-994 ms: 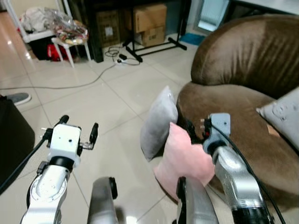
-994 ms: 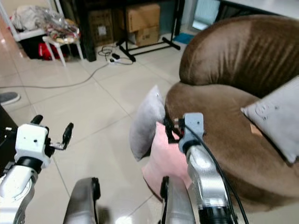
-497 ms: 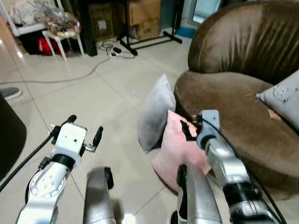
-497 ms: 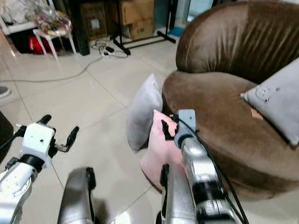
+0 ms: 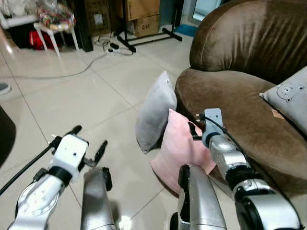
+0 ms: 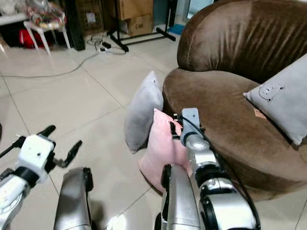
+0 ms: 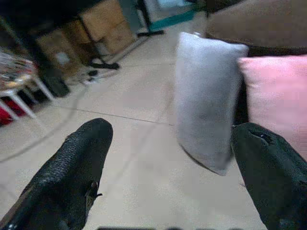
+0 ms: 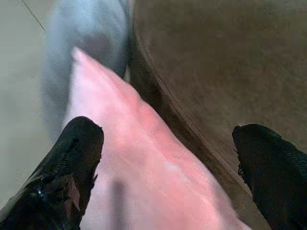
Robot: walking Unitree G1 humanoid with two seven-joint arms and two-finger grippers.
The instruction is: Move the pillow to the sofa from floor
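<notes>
Right hand (image 8: 163,158) reaches forward with its fingers spread wide, just over the top edge of the pink pillow (image 5: 180,146). This pillow stands on the floor (image 5: 72,103), leaning against the front edge of the brown sofa (image 5: 240,103), with a grey pillow (image 5: 154,112) touching it. Left hand (image 5: 87,146) is held low over bare tiles, fingers also spread, well apart from both pillows. Another grey cushion (image 6: 280,103) lies on the sofa seat.

head stereo pair looks forward and down over both arms; both wrist views look close along their fingers, sharing the pink pillow (image 5: 180,146) and grey pillow (image 7: 206,98).
</notes>
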